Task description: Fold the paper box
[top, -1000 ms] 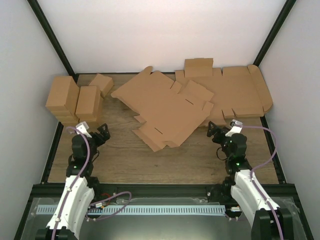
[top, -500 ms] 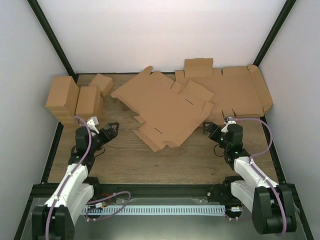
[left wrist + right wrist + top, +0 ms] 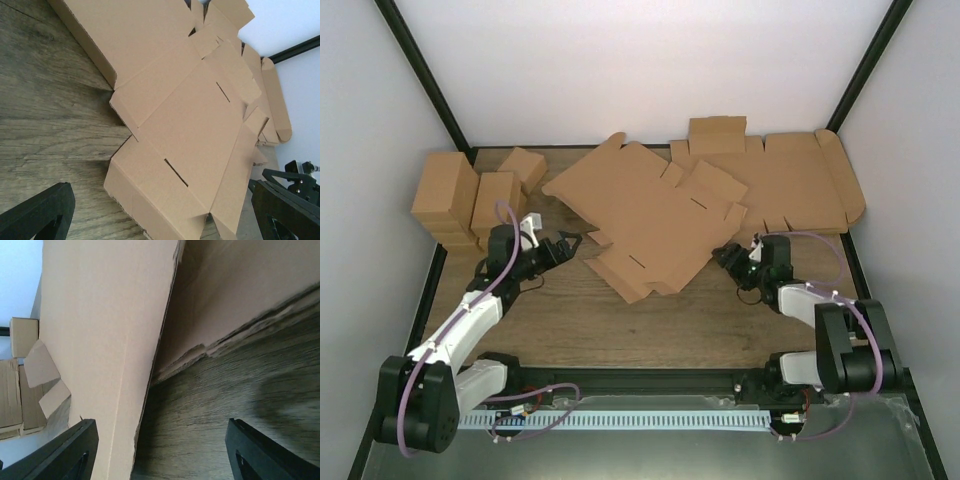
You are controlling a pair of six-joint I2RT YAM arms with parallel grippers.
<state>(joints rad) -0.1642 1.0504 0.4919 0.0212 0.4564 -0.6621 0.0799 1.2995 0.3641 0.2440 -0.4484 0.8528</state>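
Note:
The paper box (image 3: 655, 215) lies unfolded mid-table as a flat brown die-cut sheet with flaps and slits. My left gripper (image 3: 570, 243) is open, well above the wood just left of its near-left flap. In the left wrist view the paper box (image 3: 190, 115) fills the frame ahead of the left gripper (image 3: 165, 220), and nothing sits between the fingers. My right gripper (image 3: 725, 255) is at the sheet's right edge. In the right wrist view the right gripper (image 3: 162, 455) stands open, and a raised flap edge of the paper box (image 3: 100, 340) runs down between its fingers.
A wider cardboard sheet (image 3: 800, 190) with rounded end flaps lies at the back right, partly under the paper box. Smaller folded cartons (image 3: 470, 200) are stacked at the back left. Bare wood (image 3: 650, 320) lies in front of the paper box.
Both arms have stretched forward and inward to the paper box, the left to its near-left flap and the right to its right edge. The right jaws have narrowed a little.

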